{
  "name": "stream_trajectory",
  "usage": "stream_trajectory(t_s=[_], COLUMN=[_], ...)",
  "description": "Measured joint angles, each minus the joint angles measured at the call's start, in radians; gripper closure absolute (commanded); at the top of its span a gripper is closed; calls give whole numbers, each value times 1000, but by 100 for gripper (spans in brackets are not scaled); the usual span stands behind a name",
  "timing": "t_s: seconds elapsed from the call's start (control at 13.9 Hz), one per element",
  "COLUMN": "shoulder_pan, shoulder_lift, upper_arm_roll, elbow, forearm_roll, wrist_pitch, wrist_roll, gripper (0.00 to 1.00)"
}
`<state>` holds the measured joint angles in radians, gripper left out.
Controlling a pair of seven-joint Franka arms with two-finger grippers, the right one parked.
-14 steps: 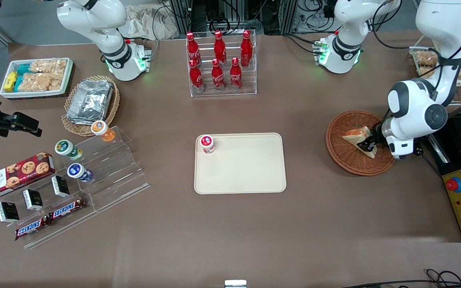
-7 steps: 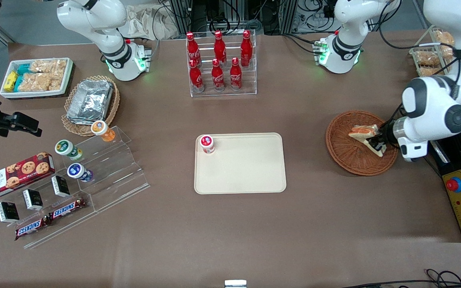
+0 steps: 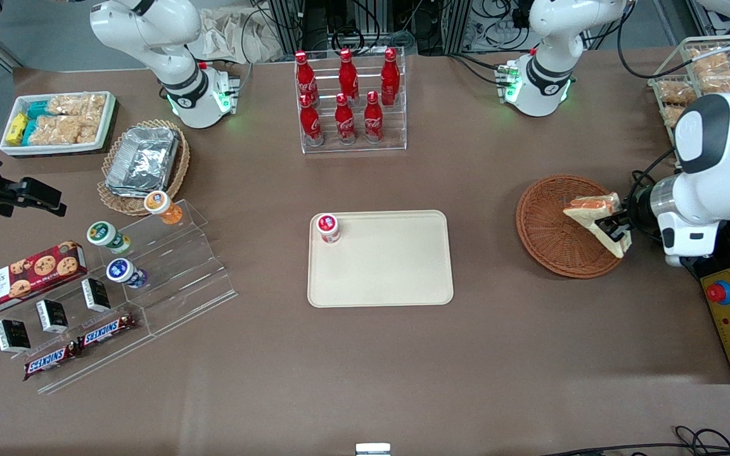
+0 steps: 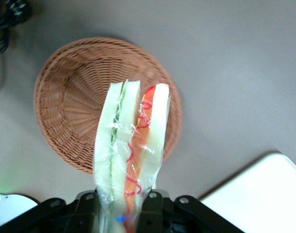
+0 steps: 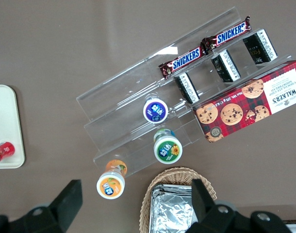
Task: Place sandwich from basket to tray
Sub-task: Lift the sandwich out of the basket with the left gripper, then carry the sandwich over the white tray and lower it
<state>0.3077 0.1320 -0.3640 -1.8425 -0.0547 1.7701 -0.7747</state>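
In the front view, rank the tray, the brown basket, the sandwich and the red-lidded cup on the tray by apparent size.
1. Tray
2. Basket
3. Sandwich, held above the basket by the left gripper, so slightly nearer the camera
4. Cup

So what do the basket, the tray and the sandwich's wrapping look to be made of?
Basket: woven wicker, reddish-brown, matte; weave visible. Tray: likely smooth cream plastic, uniform surface, low rim. Sandwich, held over the basket by the end effector: clear glossy film, wrinkled, probably plastic wrap.

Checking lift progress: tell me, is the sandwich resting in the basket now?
No: the gripper holds the sandwich above the basket.
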Motion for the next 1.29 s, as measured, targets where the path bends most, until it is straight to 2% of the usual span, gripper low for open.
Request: stream_trajectory(t_s=[0.22, 0.58, 0.94, 1.29], shoulder_pan=[-34, -215, -382, -457], shoulder_lift=[49, 184, 313, 447], upper_arm_roll=[-68, -80, -82, -81], elbow=[89, 212, 227, 220], forearm_roll=[2, 70, 108, 169], wrist_pitch=[-1, 21, 162, 259], wrist_roll=[17, 16, 14, 14], gripper=[71, 71, 69, 69])
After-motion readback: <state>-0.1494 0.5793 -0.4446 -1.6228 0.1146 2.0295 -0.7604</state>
